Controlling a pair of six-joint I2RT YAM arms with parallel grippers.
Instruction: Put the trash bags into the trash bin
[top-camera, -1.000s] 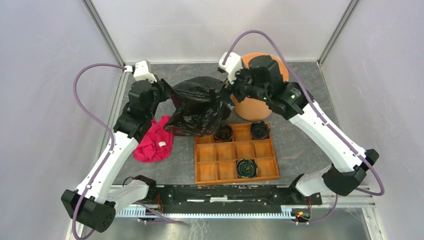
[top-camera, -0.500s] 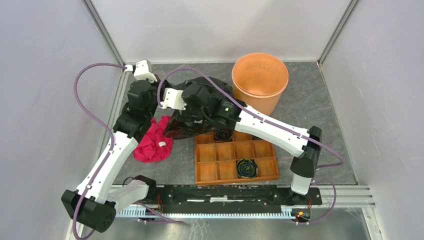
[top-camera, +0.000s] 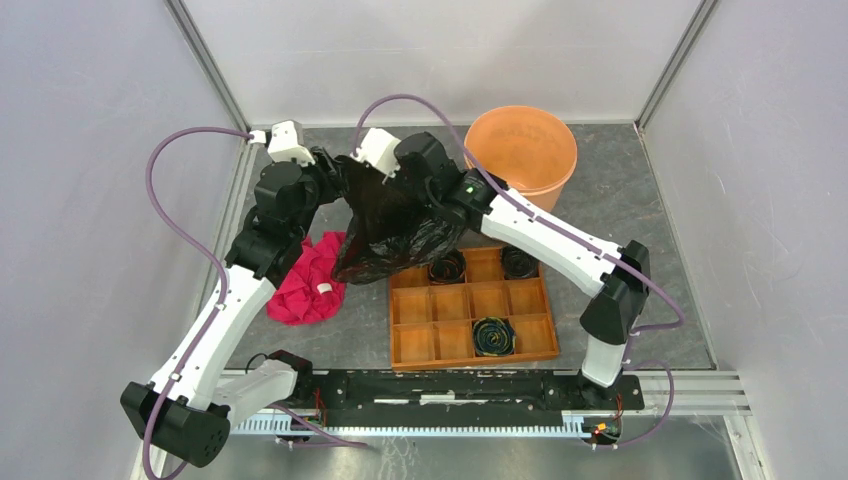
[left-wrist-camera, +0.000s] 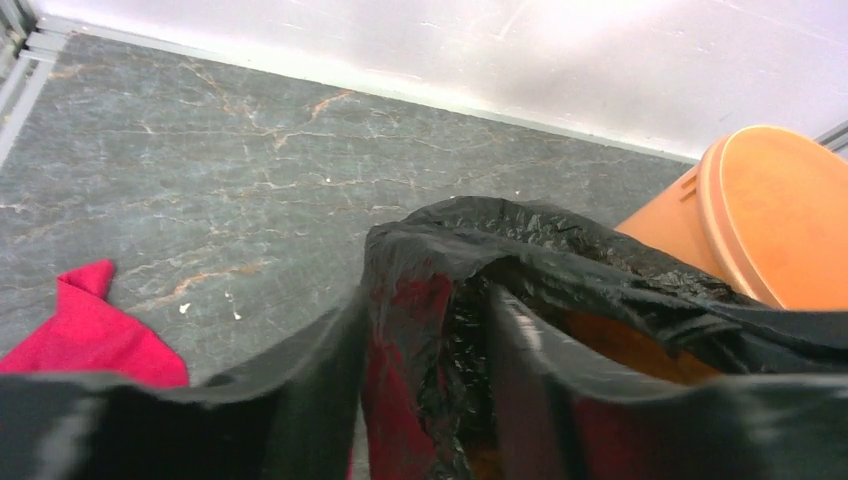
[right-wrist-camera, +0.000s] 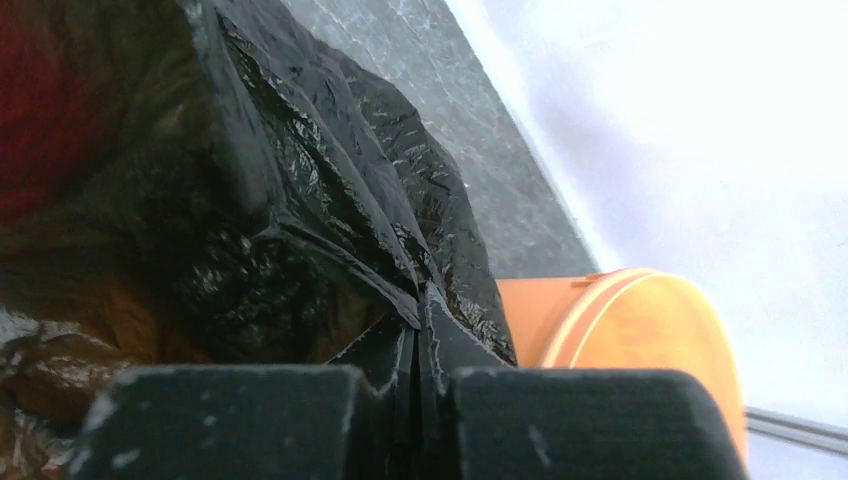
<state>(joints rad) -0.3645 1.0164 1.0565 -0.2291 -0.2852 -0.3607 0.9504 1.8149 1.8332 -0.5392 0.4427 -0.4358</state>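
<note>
I am gripping the thin glossy black film bag (top-camera: 395, 228) with my right hand (right-wrist-camera: 417, 332) only, not yet inside the round pale orange plastic bucket (top-camera: 545, 195).

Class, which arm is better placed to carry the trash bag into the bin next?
Probably right: the right gripper is shut on the trash bag, and the trash bin stands on that arm's side.

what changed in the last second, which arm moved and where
The right gripper let go of the glossy black plastic film bag beside the pale orange plastic bucket, swung left and re-pinched it near the left gripper, bunching it taller. Left gripper opened; bucket, red cloth and wooden compartment tray unchanged.
</note>
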